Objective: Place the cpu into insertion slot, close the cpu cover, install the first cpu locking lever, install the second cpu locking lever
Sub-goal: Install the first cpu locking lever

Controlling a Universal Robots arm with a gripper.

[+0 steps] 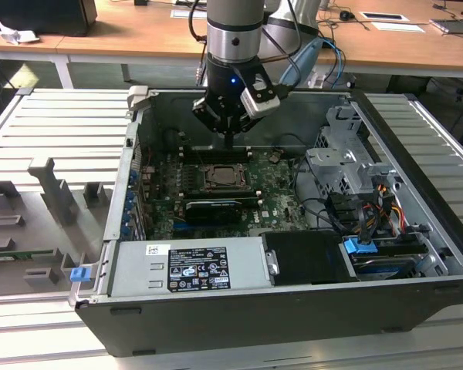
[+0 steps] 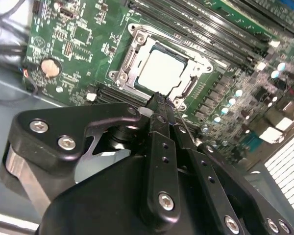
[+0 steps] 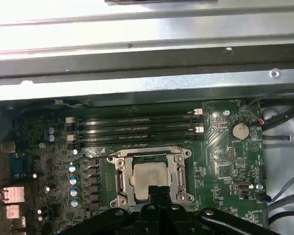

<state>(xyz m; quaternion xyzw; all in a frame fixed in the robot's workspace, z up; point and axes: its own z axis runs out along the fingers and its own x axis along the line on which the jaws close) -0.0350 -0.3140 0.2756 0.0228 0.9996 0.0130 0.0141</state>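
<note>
**Claw:** black two-finger claw (image 2: 160,100), fingers pressed together with nothing between them. It hangs low over the green circuit board (image 3: 220,166). A closed tip probably suits pushing rather than grasping.

**Chip:** small flat square cpu with a pale silvery metal face (image 2: 161,73), just beyond the claw tip. It sits in the square dark insertion slot with a silver rim (image 1: 228,177).

**Cover:** thin silver-grey windowed metal cpu cover (image 3: 121,172), apparently lying flat around the chip, likely to hold it down.
</note>
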